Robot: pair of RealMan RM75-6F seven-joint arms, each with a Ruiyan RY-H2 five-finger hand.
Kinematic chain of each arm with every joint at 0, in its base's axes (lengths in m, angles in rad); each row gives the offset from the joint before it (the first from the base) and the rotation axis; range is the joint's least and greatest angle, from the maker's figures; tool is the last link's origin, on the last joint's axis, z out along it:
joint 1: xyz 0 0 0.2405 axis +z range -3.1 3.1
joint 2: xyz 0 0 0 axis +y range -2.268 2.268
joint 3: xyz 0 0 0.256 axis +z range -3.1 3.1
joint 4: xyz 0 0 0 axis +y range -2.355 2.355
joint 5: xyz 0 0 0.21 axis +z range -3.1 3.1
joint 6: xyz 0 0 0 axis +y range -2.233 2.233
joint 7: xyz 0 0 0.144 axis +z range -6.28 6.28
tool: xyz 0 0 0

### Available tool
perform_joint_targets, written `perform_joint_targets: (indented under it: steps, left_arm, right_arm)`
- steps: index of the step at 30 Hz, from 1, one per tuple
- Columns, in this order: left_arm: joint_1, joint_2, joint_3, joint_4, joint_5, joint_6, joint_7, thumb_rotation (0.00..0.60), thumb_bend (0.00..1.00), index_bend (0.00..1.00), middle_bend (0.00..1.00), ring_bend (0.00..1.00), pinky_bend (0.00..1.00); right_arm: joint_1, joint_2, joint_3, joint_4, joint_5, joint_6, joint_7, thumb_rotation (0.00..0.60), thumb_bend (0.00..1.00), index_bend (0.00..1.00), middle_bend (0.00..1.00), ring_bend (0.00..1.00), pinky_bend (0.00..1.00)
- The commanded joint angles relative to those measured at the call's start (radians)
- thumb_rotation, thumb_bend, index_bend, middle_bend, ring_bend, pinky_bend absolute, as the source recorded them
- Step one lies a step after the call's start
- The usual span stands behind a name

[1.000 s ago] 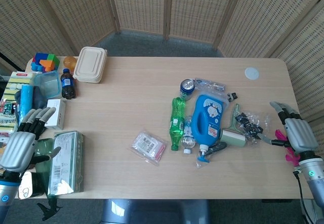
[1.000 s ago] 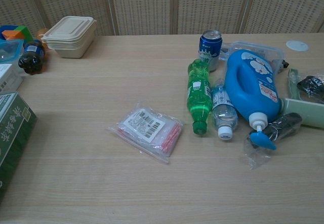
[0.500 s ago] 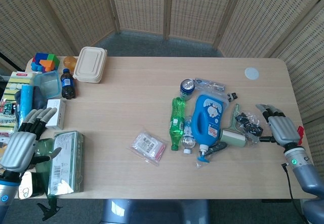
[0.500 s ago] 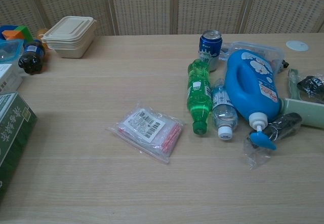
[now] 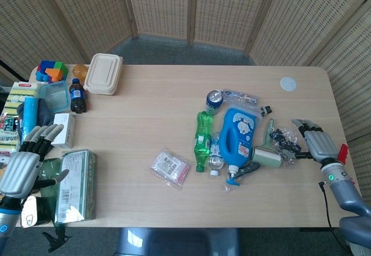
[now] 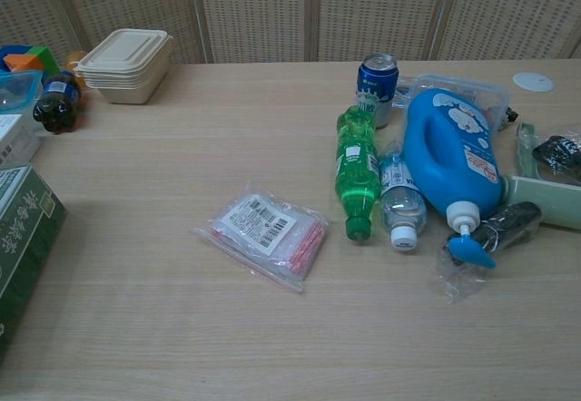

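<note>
Only the head view shows the two hands; the chest view shows neither, but brings the middle of the table (image 6: 136,147) close, with the lettering on the green box (image 6: 23,238) at its left edge and the barcode on the clear packet (image 6: 263,233) readable as shapes. In the head view the right hand (image 5: 316,143) lies over the right edge of the table, fingers spread and stretched toward a bag of black clips (image 5: 283,140); the fingertips are just beside the bag, and whether they touch it cannot be told. It holds nothing. That bag lies near the right edge, just right of the lint roller (image 5: 265,154) and the blue detergent bottle (image 5: 239,137). The left hand (image 5: 26,163) hangs over the left front corner, fingers apart and slightly curled, empty, just beside the green box and near a small white carton (image 5: 62,130). A green bottle (image 5: 202,140) lies beside the detergent bottle toward the middle.
</note>
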Motion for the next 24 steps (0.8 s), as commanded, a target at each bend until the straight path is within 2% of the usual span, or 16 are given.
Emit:
perform_joint_targets:
  steps: [1,8,16,24]
  left_arm:
    - [0.002,0.001,0.001,-0.001,0.000,0.002,-0.002,0.600,0.26,0.00,0.00,0.00,0.00]
    - [0.001,0.005,0.002,-0.003,0.004,0.000,-0.007,0.600,0.26,0.00,0.00,0.00,0.00]
    - [0.004,0.010,0.004,-0.008,0.010,0.005,-0.007,0.600,0.25,0.00,0.00,0.00,0.00]
    - [0.007,0.015,0.006,-0.010,0.008,0.007,-0.014,0.600,0.25,0.00,0.00,0.00,0.00]
  right_arm:
    - [0.007,-0.018,-0.007,0.026,-0.003,-0.018,0.016,0.313,0.21,0.00,0.00,0.00,0.00]
    - [0.019,-0.048,-0.029,0.064,-0.005,-0.072,0.021,0.310,0.21,0.00,0.00,0.00,0.00]
    - [0.034,-0.094,-0.026,0.128,0.008,-0.101,0.025,0.263,0.22,0.00,0.00,0.00,0.00]
    - [0.044,-0.165,-0.033,0.222,0.019,-0.137,0.011,0.263,0.23,0.00,0.00,0.00,0.00]
